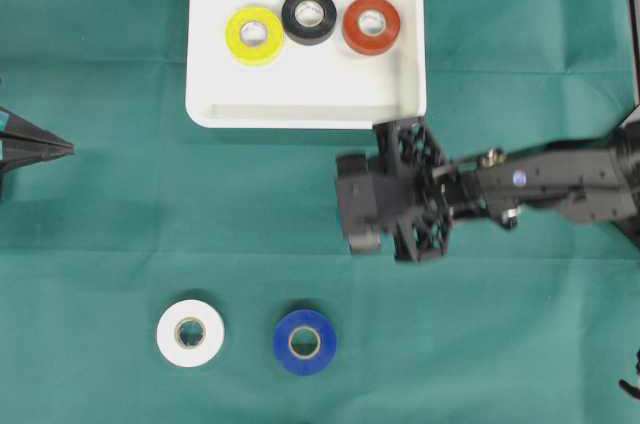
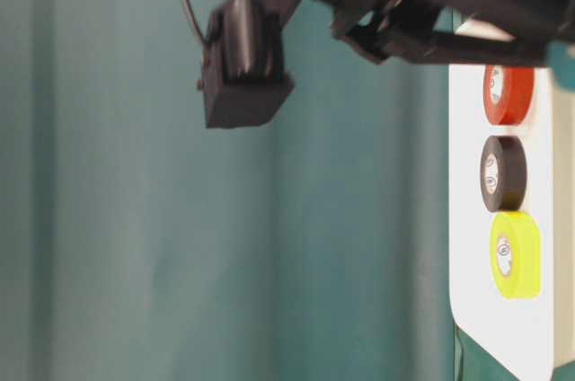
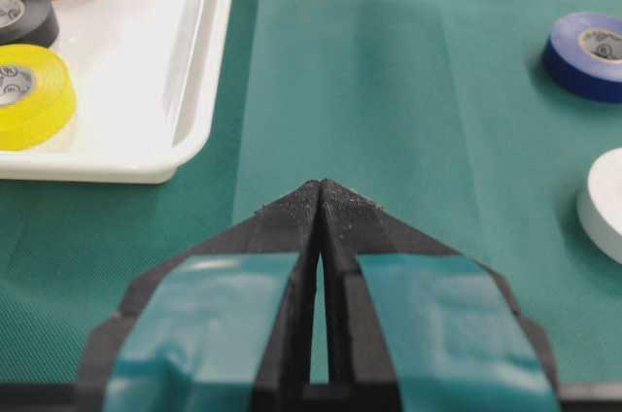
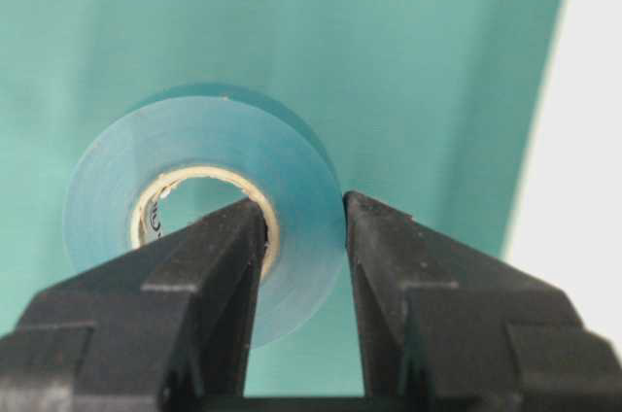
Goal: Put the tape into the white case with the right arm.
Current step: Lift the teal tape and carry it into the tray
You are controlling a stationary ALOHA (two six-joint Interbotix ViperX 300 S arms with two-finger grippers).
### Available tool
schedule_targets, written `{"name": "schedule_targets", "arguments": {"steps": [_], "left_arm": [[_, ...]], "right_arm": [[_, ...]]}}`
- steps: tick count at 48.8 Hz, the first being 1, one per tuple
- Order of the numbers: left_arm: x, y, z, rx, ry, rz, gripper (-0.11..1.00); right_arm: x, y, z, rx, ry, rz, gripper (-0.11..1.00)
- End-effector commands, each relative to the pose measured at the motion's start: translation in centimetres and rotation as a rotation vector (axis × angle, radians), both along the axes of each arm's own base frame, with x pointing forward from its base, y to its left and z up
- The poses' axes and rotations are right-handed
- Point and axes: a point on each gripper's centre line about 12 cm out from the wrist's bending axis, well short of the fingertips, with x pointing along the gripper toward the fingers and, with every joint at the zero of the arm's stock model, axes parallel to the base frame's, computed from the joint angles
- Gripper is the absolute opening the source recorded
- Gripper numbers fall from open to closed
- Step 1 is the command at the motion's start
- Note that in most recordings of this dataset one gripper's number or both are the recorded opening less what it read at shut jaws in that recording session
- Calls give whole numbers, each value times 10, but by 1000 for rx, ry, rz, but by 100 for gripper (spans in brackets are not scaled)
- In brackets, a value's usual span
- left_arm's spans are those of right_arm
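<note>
Right arm – all black, lattice-framed; left tool – black, seemingly teal-taped.

Overhead: teal roll not visible, hidden beneath right gripper and wrist camera. Left gripper cut by left edge, only the tip showing.
Table-level view: right arm blurred and cut by top edge; fingertips cannot be made out. Case cut by right edge.
Left wrist view: white roll and blue roll cut by right edge.
Right wrist view: teal roll partly covered by fingers; case cut by right edge.
</note>
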Motion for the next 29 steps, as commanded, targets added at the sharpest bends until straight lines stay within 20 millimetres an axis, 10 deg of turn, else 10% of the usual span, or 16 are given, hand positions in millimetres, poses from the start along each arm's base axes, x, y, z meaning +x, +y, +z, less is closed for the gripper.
{"name": "schedule_targets", "arguments": {"steps": [1,29], "left_arm": [[1,0,5,0,-9,2,0],[1,0,5,0,-11,2,0]], "right_arm": [[4,-16,18,-1,-49,-42,0],[-2,-108,23,-67,-66,-239,0]]}}
